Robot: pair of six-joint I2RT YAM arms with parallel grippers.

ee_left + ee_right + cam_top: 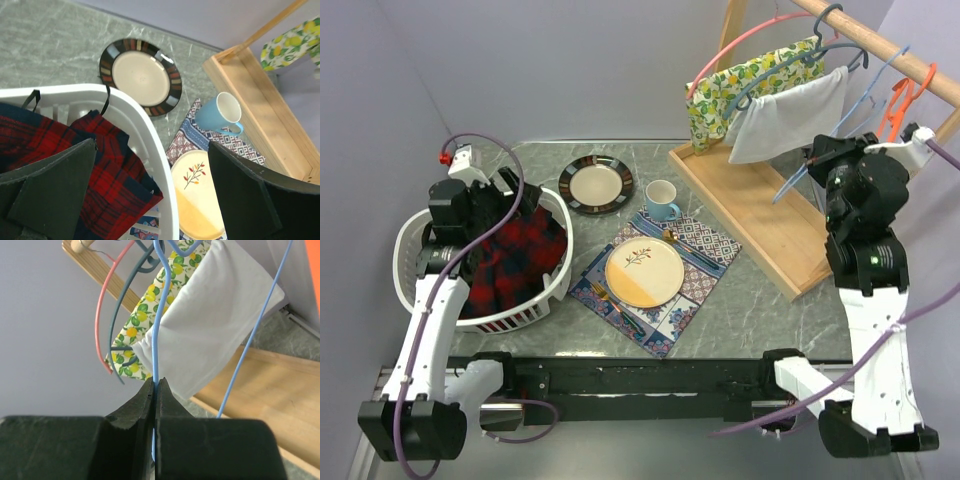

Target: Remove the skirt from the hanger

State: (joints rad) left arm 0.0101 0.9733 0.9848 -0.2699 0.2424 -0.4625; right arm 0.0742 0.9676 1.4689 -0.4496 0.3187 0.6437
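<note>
The red and navy plaid skirt lies bunched inside the white laundry basket at the left. My left gripper hovers over it, open, nothing between its fingers. In the left wrist view the skirt fills the basket below the wide-apart left gripper. At the rack on the right, my right gripper is shut on the thin wire of a bare light blue hanger. The right wrist view shows the hanger pinched in the right gripper.
A wooden rack at the back right carries a lemon-print cloth, a white cloth and pink, dark and orange hangers. A dark-rimmed plate, a blue mug and a yellow plate on a patterned mat occupy the middle.
</note>
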